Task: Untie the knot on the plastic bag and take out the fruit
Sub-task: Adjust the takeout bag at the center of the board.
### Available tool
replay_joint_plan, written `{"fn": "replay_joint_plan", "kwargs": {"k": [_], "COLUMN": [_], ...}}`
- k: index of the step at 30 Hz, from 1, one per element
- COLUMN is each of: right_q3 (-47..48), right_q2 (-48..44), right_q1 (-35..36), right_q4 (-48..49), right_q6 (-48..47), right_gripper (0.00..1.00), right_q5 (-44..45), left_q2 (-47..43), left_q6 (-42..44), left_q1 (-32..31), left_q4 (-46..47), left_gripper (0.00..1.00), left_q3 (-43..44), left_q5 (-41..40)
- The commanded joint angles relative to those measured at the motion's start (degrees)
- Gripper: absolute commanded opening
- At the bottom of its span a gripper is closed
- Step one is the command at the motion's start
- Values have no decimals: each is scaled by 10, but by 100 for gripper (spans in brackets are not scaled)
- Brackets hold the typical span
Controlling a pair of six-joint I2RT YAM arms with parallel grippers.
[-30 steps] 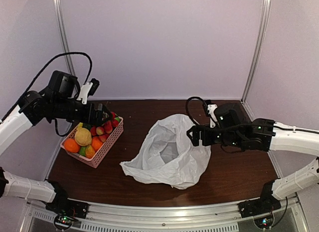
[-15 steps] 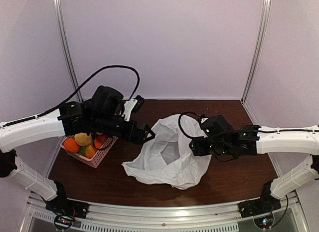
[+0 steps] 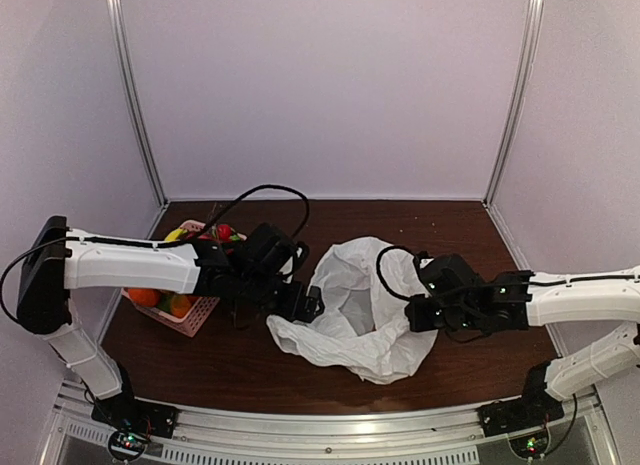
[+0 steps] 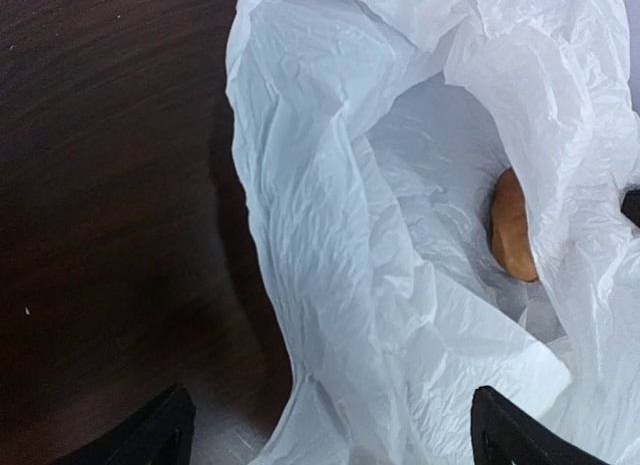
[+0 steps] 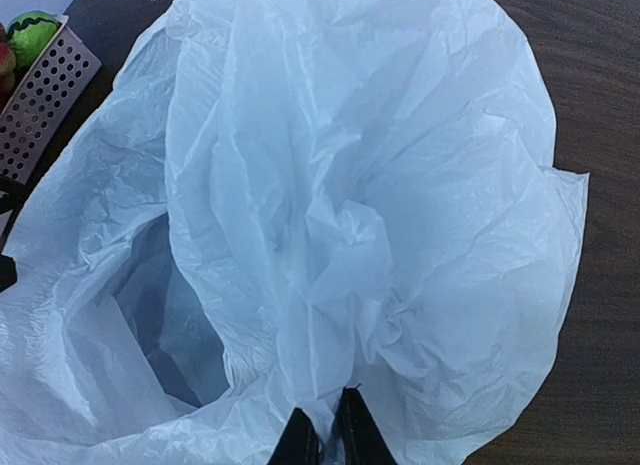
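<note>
On the dark wooden table (image 3: 460,230), between the two arms, the plastic bag (image 3: 365,325) lies crumpled with its mouth gaping upward. I can make out no knot anywhere on it, so I take the untying to be finished and the taking-out to be the step in hand. The right gripper (image 5: 325,435) is pinched tight on a fold of the bag's right rim, the white film bunched between its fingertips. The left gripper (image 4: 330,437) hangs just over the bag's left edge with its jaws spread wide and nothing in them. From the left wrist's view a single brownish fruit (image 4: 512,225) sits deep in the bag, half tucked under an overhanging flap on the far side of the opening. To do this well, I would say the right side should hold its fold up and away so that the mouth stands open. The left jaws could then go in through the gap, not down through the loose plastic, and close on the fruit alone. Catching film along with it would drag the whole bag. Off to the left, partly hidden behind the left arm, stands the pink basket (image 3: 197,315). It holds oranges (image 3: 143,296) at its near end and, seen from the right wrist, a green striped fruit (image 5: 32,35) at one corner. What else the bag holds I cannot tell.
</note>
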Motion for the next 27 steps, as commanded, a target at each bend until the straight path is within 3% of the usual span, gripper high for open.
{"fn": "replay_joint_plan", "kwargs": {"k": [1, 10, 11, 15, 18, 23, 27], "right_q3": [-10, -9, -7, 17, 49, 81, 70], "right_q2": [-15, -23, -24, -30, -42, -85, -136], "right_q1": [1, 1, 1, 0, -4, -10, -11], "right_q4": [8, 13, 13, 4, -15, -72, -117], "right_q6": [2, -1, -2, -13, -28, -46, -53], "right_gripper": [9, 4, 1, 0, 0, 0, 0], "right_q5": [3, 4, 5, 16, 29, 66, 85], "left_q2": [16, 84, 91, 99, 80, 11, -49], "left_q6": [-20, -50, -51, -57, -42, -18, -7], "left_q1": [2, 14, 16, 21, 28, 63, 79], "left_q4": [100, 179, 187, 212, 196, 179, 229], "left_gripper": [98, 95, 88, 26, 1, 0, 0], "left_q3": [-8, -8, -9, -7, 10, 8, -45], "left_q5": [14, 57, 63, 62, 28, -31, -67]}}
